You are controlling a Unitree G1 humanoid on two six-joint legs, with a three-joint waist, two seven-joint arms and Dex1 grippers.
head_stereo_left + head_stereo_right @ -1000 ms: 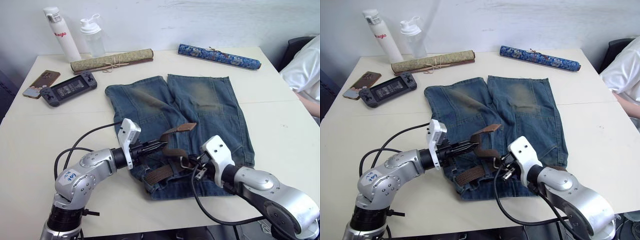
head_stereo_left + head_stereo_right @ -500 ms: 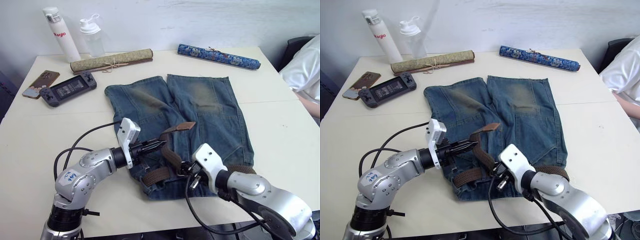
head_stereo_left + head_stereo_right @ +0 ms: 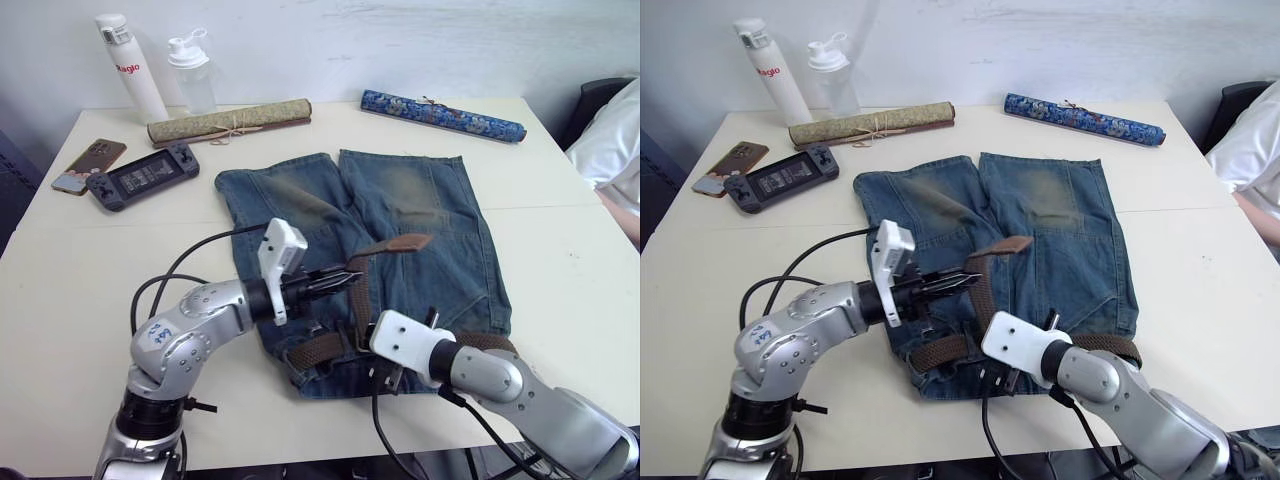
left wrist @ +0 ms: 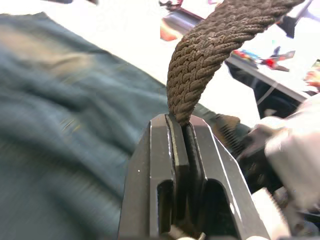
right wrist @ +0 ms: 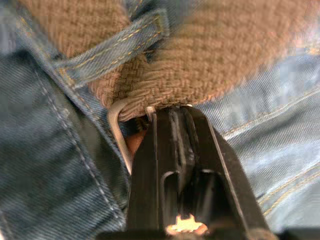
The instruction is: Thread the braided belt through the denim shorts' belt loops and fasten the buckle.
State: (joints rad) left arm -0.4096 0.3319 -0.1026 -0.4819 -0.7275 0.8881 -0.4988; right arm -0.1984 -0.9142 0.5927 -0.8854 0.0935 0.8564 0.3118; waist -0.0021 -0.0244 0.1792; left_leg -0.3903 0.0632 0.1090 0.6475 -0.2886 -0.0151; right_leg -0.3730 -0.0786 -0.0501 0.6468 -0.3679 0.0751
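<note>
Two black grippers are pinching the bumpy woven braided belt (image 3: 352, 305) on the soft denim shorts (image 3: 430, 225). The left gripper (image 3: 352, 279) is lifting its strap. Up close, the right gripper (image 5: 172, 117) is squeezing the shiny curved buckle (image 5: 118, 131) beside a belt loop (image 5: 112, 45).

Left gripper (image 3: 352, 279) lifted braided belt (image 3: 360, 300) higher; right gripper (image 3: 385, 377) moved nearer waistband.

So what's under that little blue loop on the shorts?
The braided belt runs under the belt loop, with the silver buckle beside it. Whatever lies beneath the belt is covered.
</note>
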